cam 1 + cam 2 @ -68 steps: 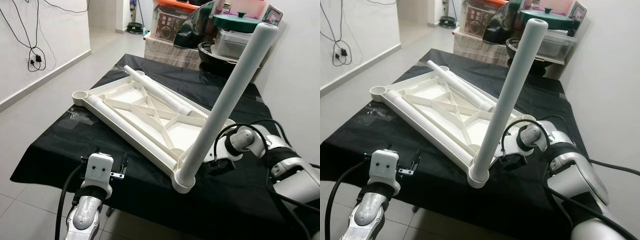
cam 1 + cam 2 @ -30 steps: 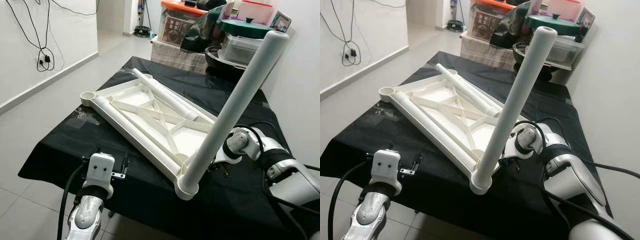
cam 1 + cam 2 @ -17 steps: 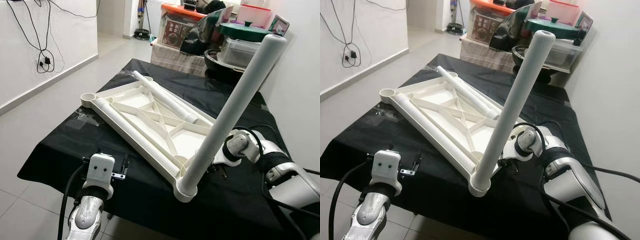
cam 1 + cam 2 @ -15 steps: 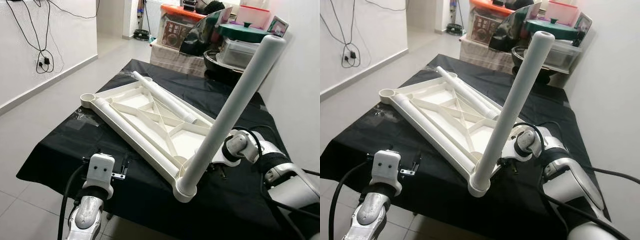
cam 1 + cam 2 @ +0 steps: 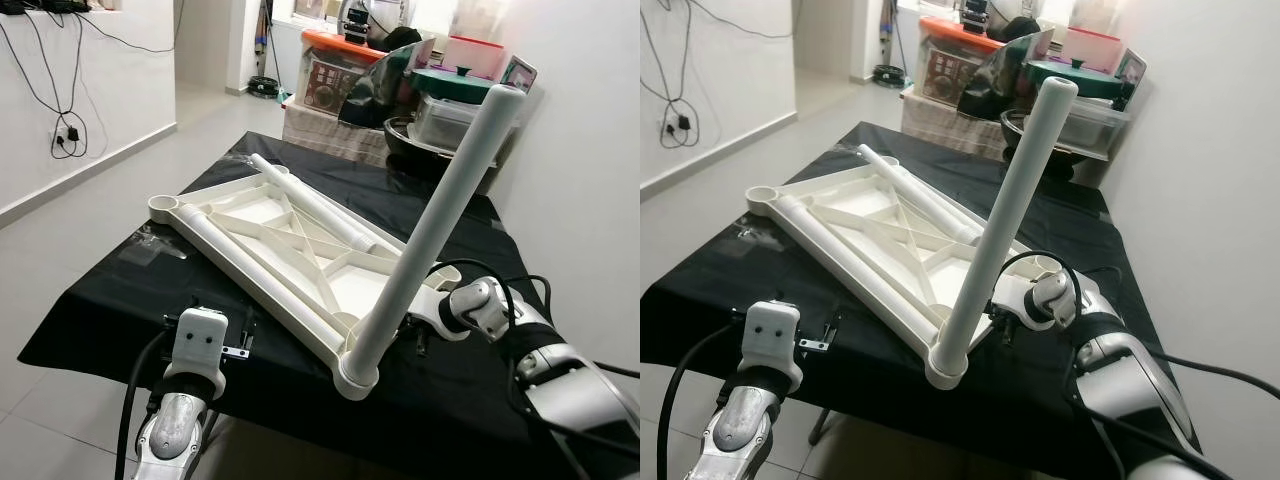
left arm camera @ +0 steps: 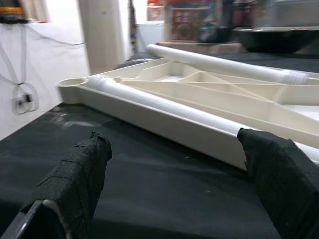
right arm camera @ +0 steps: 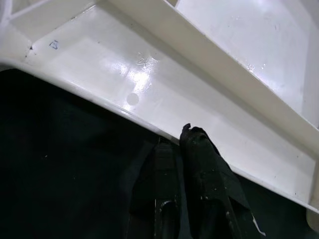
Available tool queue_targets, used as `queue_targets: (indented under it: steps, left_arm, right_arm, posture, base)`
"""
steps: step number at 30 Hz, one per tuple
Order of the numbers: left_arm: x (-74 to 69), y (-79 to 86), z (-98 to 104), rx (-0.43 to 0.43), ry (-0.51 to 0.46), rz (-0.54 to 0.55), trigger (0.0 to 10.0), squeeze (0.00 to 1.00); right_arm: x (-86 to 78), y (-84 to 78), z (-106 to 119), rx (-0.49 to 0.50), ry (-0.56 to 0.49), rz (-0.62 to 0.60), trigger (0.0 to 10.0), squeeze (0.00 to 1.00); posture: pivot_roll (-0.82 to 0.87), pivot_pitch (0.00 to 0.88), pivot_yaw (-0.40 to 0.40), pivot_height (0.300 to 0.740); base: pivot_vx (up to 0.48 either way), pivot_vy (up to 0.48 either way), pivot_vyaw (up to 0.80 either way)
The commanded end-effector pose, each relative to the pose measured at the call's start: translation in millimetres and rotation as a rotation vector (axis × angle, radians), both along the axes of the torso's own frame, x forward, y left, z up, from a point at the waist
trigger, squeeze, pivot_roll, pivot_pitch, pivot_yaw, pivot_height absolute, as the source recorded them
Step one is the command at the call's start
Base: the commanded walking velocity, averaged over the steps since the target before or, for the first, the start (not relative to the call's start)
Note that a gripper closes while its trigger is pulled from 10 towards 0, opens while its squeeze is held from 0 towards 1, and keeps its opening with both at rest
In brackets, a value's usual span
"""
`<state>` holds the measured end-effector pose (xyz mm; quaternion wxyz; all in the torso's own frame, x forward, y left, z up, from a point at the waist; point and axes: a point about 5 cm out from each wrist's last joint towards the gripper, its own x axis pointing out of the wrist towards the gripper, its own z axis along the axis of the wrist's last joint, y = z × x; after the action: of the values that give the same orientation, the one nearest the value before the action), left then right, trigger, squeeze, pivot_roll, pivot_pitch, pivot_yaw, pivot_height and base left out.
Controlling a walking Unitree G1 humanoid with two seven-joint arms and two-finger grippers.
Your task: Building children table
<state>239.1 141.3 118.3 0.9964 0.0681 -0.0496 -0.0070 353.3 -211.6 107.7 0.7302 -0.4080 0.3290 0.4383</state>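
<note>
Two grippers, left gripper [image 6: 174, 194] spread wide, right gripper [image 7: 182, 144] clenched against unlabelled white tabletop [image 5: 300, 250]

You have a cream-white tabletop frame [image 5: 290, 250] and matching cream leg [image 5: 430, 225] on a black-draped counter [image 5: 110, 290]. Both silver arms carry black fingers [image 6: 82, 169]. Behind them, note an orange-lidded bin [image 5: 340, 45] and a green lid [image 5: 470, 80].

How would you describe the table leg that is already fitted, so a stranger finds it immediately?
On the black-covered table lies an upside-down white tabletop. At its nearest corner, one white leg stands up, tilted; the two other legs lie flat.
</note>
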Motion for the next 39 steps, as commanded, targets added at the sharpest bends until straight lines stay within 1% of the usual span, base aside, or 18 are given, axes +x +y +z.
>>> queue_targets:
  steps: [1, 2, 4, 5, 6, 7, 10, 11, 12, 21, 26, 27, 29, 32, 34, 35, 38, 39]
  left_arm:
    - [0.1, -3.4, 0.2, -0.004, -0.005, -0.012, 10.0, 0.0]
    - [0.3, -3.8, 0.1, -0.003, -0.005, -0.013, 10.0, 0.0]
    - [0.4, -3.9, 0.2, -0.003, -0.005, -0.014, 10.0, 0.0]
    - [0.4, -3.8, 0.2, -0.002, -0.005, -0.014, 10.0, 0.0]
    - [0.4, -3.8, 0.2, -0.002, -0.005, -0.014, 10.0, 0.0]
    - [0.4, -3.4, 0.2, 0.0, -0.005, -0.012, 10.0, 0.0]
    - [0.6, -2.9, 0.3, 0.003, -0.006, -0.01, 10.0, 0.0]
    - [0.6, -2.8, 0.4, 0.004, -0.006, -0.01, 10.0, 0.0]
    - [0.7, -2.9, 0.5, 0.004, -0.006, -0.01, 10.0, 0.0]
    - [0.9, -3.9, 0.6, 0.003, -0.009, -0.01, 10.0, 0.0]
    - [0.8, -4.2, 0.5, 0.0, -0.008, -0.007, 10.0, 0.0]
    - [0.8, -4.6, 0.5, 0.0, -0.008, -0.008, 10.0, 0.0]
    - [0.6, -5.3, 0.3, -0.001, -0.007, -0.009, 10.0, 0.0]
    - [0.5, -5.5, 0.2, -0.001, -0.007, -0.009, 10.0, 0.0]
    - [0.2, -5.7, -0.2, -0.004, -0.006, -0.007, 10.0, 0.0]
    - [0.2, -5.7, -0.2, -0.004, -0.006, -0.007, 10.0, 0.0]
    - [0.0, -6.7, -0.8, -0.009, -0.001, -0.008, 10.0, 0.0]
    - [0.0, -7.2, -1.1, -0.011, 0.001, -0.009, 10.0, 0.0]
  right_arm:
    - [-20.7, 3.6, -29.4, 0.008, 0.134, 0.073, 0.0, 0.0]
    - [-21.1, 6.9, -28.0, -0.002, 0.102, 0.145, 0.0, 0.0]
    - [-21.1, 8.7, -26.8, -0.002, 0.084, 0.175, 0.0, 0.0]
    - [-20.0, 11.9, -24.3, 0.006, 0.057, 0.206, 6.3, 0.0]
    - [-20.0, 11.9, -24.3, 0.006, 0.057, 0.206, 6.3, 0.0]
    - [-18.2, 16.0, -21.0, 0.004, 0.015, 0.249, 10.0, 0.0]
    - [-15.9, 20.1, -17.0, -0.013, -0.027, 0.297, 10.0, 0.04]
    - [-15.5, 20.1, -16.2, -0.033, -0.026, 0.31, 10.0, 0.68]
    - [-15.5, 19.1, -15.9, -0.05, -0.014, 0.316, 10.0, 1.0]
    - [-13.4, 12.9, -13.6, -0.13, 0.01, 0.315, 10.0, 1.0]
    - [-6.4, 15.2, -9.1, -0.191, -0.057, 0.318, 10.0, 1.0]
    - [-6.3, 14.3, -8.8, -0.212, -0.049, 0.328, 10.0, 0.0]
    - [-5.5, 10.0, -7.9, -0.256, -0.003, 0.309, 10.0, 0.0]
    - [-5.0, 8.6, -7.5, -0.264, 0.015, 0.291, 10.0, 0.0]
    - [-5.6, 3.7, -6.7, -0.284, 0.084, 0.252, 10.0, 0.0]
    - [-5.6, 3.7, -6.7, -0.284, 0.084, 0.252, 10.0, 0.0]
    - [-8.3, 0.0, -6.3, -0.291, 0.197, 0.214, 10.0, 0.0]
    - [-8.0, 0.5, -5.8, -0.29, 0.211, 0.205, 8.7, 0.0]
  posture:
    - [0.07, 0.0, -0.179, 0.74]
    - [0.07, 0.0, -0.179, 0.74]
    - [0.07, 0.0, -0.179, 0.74]
    - [0.08, 0.0, -0.179, 0.74]
    - [0.08, 0.0, -0.179, 0.74]
    - [0.08, 0.0, -0.179, 0.74]
    - [0.08, 0.0, -0.182, 0.74]
    - [0.08, 0.0, -0.182, 0.74]
    - [0.09, 0.0, -0.183, 0.74]
    - [0.08, 0.0, -0.186, 0.74]
    - [0.08, 0.0, -0.188, 0.74]
    - [0.08, 0.0, -0.19, 0.74]
    - [0.08, 0.0, -0.194, 0.74]
    - [0.08, 0.0, -0.194, 0.74]
    - [0.08, 0.0, -0.198, 0.74]
    - [0.08, 0.0, -0.198, 0.74]
    - [0.08, 0.0, -0.201, 0.74]
    - [0.08, 0.0, -0.201, 0.74]
  base:
    - [0.0, 0.0, 0.0]
    - [0.0, 0.0, 0.0]
    - [0.0, 0.0, 0.0]
    - [0.0, 0.0, 0.0]
    - [0.0, 0.0, 0.0]
    - [0.0, 0.0, 0.0]
    - [0.0, 0.0, 0.0]
    - [0.0, 0.0, 0.0]
    - [0.0, 0.0, 0.0]
    - [0.0, 0.0, 0.0]
    - [0.0, 0.0, 0.0]
    - [0.0, 0.0, 0.0]
    - [0.0, 0.0, 0.0]
    - [0.0, 0.0, 0.0]
    - [0.0, 0.0, 0.0]
    - [0.0, 0.0, 0.0]
    - [0.0, 0.0, 0.0]
    - [0.0, 0.0, 0.0]
